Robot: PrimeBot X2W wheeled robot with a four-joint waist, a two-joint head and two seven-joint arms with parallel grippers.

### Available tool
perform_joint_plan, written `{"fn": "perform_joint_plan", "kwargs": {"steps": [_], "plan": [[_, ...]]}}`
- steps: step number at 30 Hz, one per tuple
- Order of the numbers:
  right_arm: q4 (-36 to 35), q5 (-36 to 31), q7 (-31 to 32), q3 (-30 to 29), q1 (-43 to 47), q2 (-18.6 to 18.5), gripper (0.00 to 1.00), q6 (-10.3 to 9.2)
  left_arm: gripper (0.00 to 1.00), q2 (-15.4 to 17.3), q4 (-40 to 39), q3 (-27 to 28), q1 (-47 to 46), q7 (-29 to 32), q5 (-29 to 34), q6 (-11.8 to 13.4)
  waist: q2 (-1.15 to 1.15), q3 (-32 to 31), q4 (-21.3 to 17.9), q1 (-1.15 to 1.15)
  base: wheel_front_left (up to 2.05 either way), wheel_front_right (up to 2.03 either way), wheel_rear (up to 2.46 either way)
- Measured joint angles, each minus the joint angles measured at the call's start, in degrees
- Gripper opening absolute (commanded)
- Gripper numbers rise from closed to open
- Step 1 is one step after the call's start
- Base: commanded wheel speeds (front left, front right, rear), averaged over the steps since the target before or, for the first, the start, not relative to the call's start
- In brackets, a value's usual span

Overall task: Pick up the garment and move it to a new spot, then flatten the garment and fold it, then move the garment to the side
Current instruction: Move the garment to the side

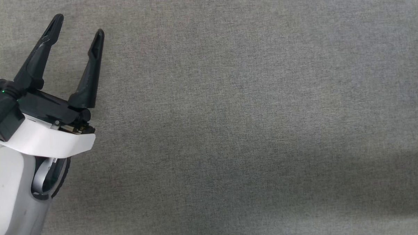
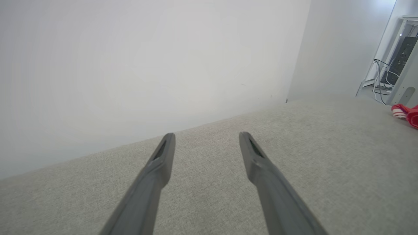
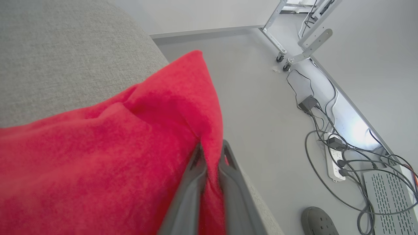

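Your right gripper [image 3: 212, 146] has its jaws clamped on the garment [image 3: 130, 147]: in the right wrist view the 2 dark fingers pinch a raised fold of plain red cloth between them, and the fold runs up past the tips to a point. The rest of the red cloth spreads to the left of the jaws in that view and lies on the grey fabric worktop [image 3: 49, 58], close to its rounded edge. Beyond that edge you see the pale floor [image 3: 261, 114] with a tangle of cables [image 3: 326, 137], a white power strip [image 3: 334, 163], a wheeled metal frame [image 3: 281, 32] and the toe of a grey shoe [image 3: 318, 222] at the bottom. Your left gripper [image 1: 79, 24] has its jaws wide apart with nothing between them; in the head view it sits at the left over bare grey worktop. From the left wrist view the garment is well apart from those jaws, at the far right edge of the picture: a small bunch of red with a bit of white-and-red striped trim [image 2: 399, 111] resting on the worktop. Ahead of the left fingers the worktop meets a plain white wall [image 2: 130, 65].
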Motion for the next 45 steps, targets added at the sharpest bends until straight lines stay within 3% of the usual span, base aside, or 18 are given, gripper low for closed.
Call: {"fn": "perform_joint_plan", "kwargs": {"steps": [2, 5, 9, 14, 17, 25, 32, 38, 45], "plan": [[1.14, -0.85, -0.41, 0.40, -0.12, -0.53, 0.03, 0.00, 1.00, -0.18, 0.00, 0.52, -0.04, 0.00, 0.00, 0.00, 0.00, -0.11, 0.05, 0.00, 0.00, 0.00, 0.00], [2.41, -0.89, -1.27, 0.63, -0.13, -0.76, 1.00, 0.00, 1.00, -0.59, 0.26, 0.59, -0.01, 0.00, 0.00, 0.00, 0.00, -0.65, 0.10, 0.00, 0.00, 0.00, 0.00], [4.14, -0.09, -3.33, 3.47, -0.13, -2.04, 1.00, 0.00, 1.00, -1.98, 1.54, 1.05, 0.52, 0.00, -0.02, 0.00, 0.00, -2.09, 0.35, 0.00, 0.00, 0.00, 0.00], [3.75, 4.49, -6.65, 11.11, 0.60, -2.03, 1.00, 0.00, 1.00, -4.08, 3.74, 2.44, 3.30, 0.00, -0.52, 0.00, 0.00, -5.08, 0.84, 0.00, 0.00, 0.00, 0.00], [2.93, 7.60, -7.72, 14.77, 1.62, -0.85, 1.00, 0.00, 1.00, -4.95, 4.76, 2.96, 4.86, 0.00, -0.68, 0.00, 0.00, -6.59, 1.10, 0.00, 0.00, 0.00, 0.00], [-3.88, 17.72, -13.38, 31.06, 10.16, 3.76, 1.00, 0.00, 1.00, -7.92, 7.89, 5.87, 11.40, 0.00, -0.81, 0.00, 0.00, -12.77, 2.56, 0.00, 0.00, 0.00, 0.00], [-8.04, 21.61, -20.12, 40.65, 17.19, 8.04, 1.00, 0.00, 1.00, -10.31, 10.82, 9.14, 16.02, 0.00, -0.90, 0.00, 0.00, -17.45, 4.16, 0.00, 0.00, 0.00, 0.00], [-10.01, 24.42, -25.28, 44.85, 21.95, 11.16, 1.00, 0.00, 1.00, -12.45, 12.44, 11.95, 20.48, 0.00, -0.80, 0.00, 0.00, -21.63, 5.00, 0.00, 0.00, 0.00, 0.00], [-14.80, 29.07, -29.21, 43.05, 32.09, 14.64, 1.00, -0.01, 1.00, -15.48, 12.46, 14.26, 26.75, 0.00, -1.34, 0.00, 0.00, -27.78, 6.38, 0.00, 0.00, 0.00, 0.00]]}}
